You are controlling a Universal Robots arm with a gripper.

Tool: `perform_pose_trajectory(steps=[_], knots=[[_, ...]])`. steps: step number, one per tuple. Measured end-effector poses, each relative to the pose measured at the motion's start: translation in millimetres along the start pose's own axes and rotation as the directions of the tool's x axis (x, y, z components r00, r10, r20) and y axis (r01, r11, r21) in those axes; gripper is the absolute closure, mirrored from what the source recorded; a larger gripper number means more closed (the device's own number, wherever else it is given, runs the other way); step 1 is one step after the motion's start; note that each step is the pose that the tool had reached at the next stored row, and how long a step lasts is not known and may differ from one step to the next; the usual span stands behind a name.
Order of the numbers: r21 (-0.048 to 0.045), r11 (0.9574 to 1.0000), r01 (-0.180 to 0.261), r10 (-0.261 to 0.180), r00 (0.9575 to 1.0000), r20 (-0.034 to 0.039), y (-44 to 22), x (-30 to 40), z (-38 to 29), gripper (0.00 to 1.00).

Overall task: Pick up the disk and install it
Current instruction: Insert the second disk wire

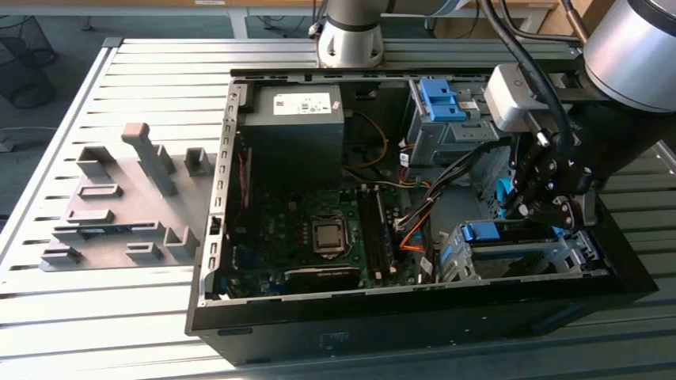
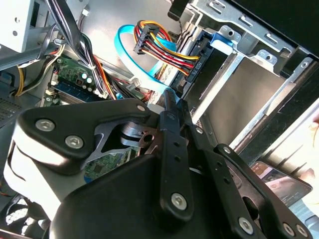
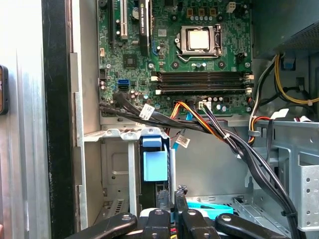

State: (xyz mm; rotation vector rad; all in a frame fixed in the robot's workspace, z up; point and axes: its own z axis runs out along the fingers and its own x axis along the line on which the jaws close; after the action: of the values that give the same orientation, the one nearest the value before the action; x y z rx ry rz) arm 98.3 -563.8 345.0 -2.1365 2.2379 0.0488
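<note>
Fig. 1. I read the gripper [image 3: 175, 195] as closed: in the first wrist view its 2 black fingertips [image 3: 180, 191] stand side by side with no visible gap, and I see a light-blue cable clamped between them. Just beyond the tips, straight ahead along the finger line, is the bright blue carrier tab of the disk [image 3: 154, 165]. The disk sits between the sheet-metal walls of the lower drive cage [image 3: 112, 172] and, as far as I can judge, is already in its bay rather than in the jaws. I cannot tell whether the fingertips touch the carrier. In the exterior view the same blue frame lies across the top of that cage, directly under the gripper, in the corner of the open computer case [image 1: 423, 324] towards the exterior view's right. I judge the disk's long axis to run into the cage, roughly in line with the fingers. A bundle of black and orange cables [image 3: 209, 127] crosses just behind the cage, with the motherboard [image 3: 199, 64] beyond it. A 2nd blue carrier [image 1: 438, 99] sits well apart in the upper cage.
</note>
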Motion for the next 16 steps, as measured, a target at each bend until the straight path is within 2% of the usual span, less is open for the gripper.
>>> perform_pose_trajectory(steps=[4,9,14,16], knots=[[0.0000,1.0000,0.000,0.000,1.0000,0.0009,0.0,0.3,0.2,0.84],[-0.0005,1.0000,0.000,0.000,0.9999,0.0110,-0.3,5.8,0.2,0.84],[-0.0009,1.0000,0.000,0.000,0.9998,0.0197,-1.1,6.3,1.2,0.84],[-0.0010,1.0000,0.000,0.000,0.9998,0.0202,-1.1,6.3,1.2,0.84]])
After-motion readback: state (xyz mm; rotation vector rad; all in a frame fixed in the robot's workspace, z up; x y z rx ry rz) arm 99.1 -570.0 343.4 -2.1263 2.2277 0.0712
